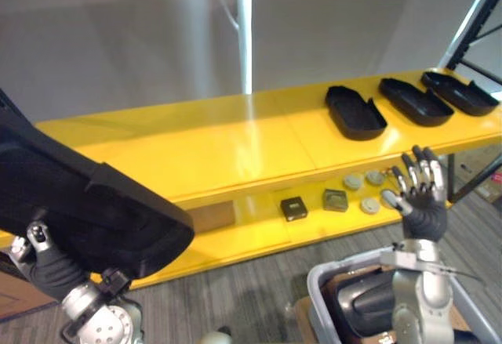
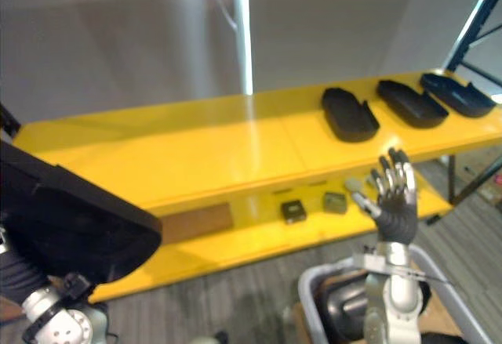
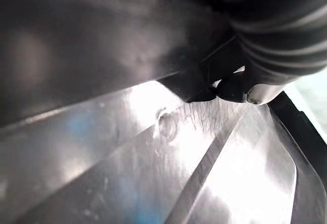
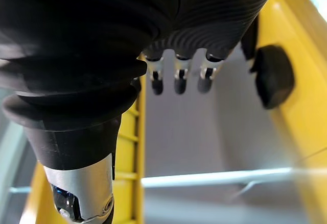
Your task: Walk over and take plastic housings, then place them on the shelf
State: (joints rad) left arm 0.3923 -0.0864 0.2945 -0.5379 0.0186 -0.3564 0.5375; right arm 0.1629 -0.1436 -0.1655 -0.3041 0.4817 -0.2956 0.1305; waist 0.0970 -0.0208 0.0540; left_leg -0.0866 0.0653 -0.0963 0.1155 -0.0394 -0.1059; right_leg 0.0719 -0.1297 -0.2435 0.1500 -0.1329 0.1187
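Currently housing (image 1: 86,203) on left robot hand (image 1: 45,264), grip indiscernible, short of shelf (image 1: 196,140) top; right robot hand (image 1: 423,197) splayed.

Housings (image 1: 355,113) on shelf (image 1: 196,148) — three; square blocks (image 1: 294,208) — two.

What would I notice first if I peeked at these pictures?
The long bright yellow shelf stretches across the middle, with three black plastic shells lying in a row at its right end. Down in the lower left the robot's left hand holds up another big black shell, and its right hand is raised open on the right, above a grey bin.
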